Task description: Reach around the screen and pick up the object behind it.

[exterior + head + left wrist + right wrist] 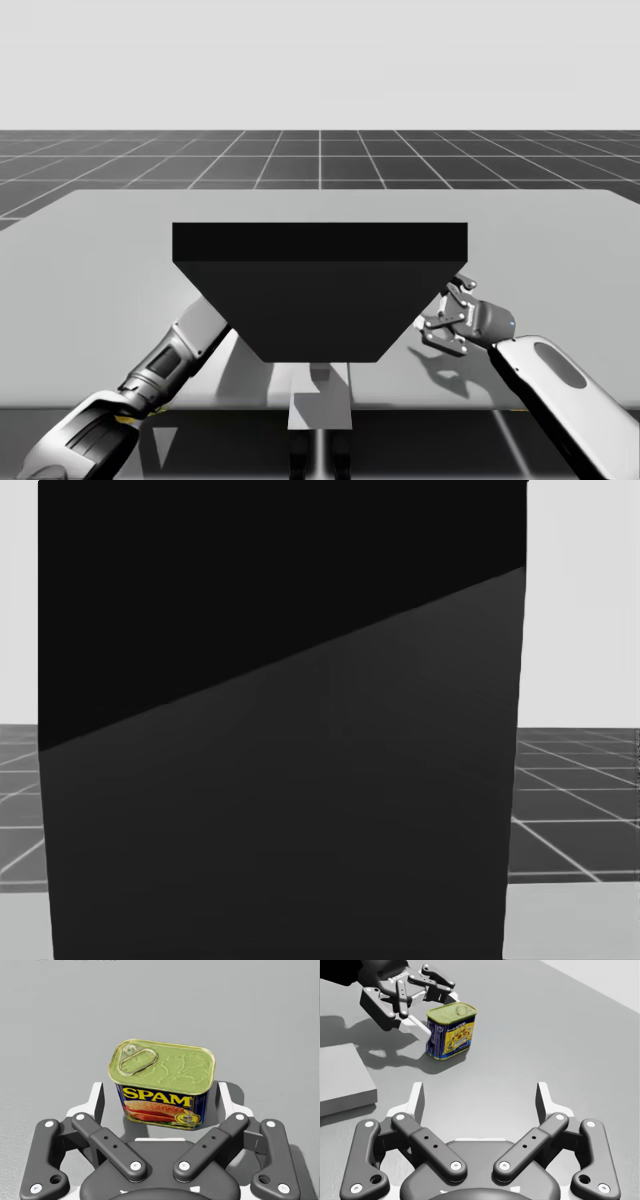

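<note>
My left arm (170, 360) comes in from the near edge of the grey table (90, 250) and runs up behind the left side of the black screen (320, 290), which covers its wrist in the high view. My right arm (570, 400) bends in toward the screen's right side, and my right gripper (445, 315) hovers just beside that edge, fingers spread with nothing between them. In the head view the screen's dark face blocks the middle of the table. The wrist views look behind it. In the left wrist view my left gripper (161, 1092) is lowered over a rectangular blue-and-yellow can (162, 1067) that stands lid-up on the table behind the screen, its fingers spread either side of the can and not pinching it. The right wrist view sees that gripper tilted at the can from farther off, with a flat grey slab (340, 1080) lying nearer, apart from the can
</note>
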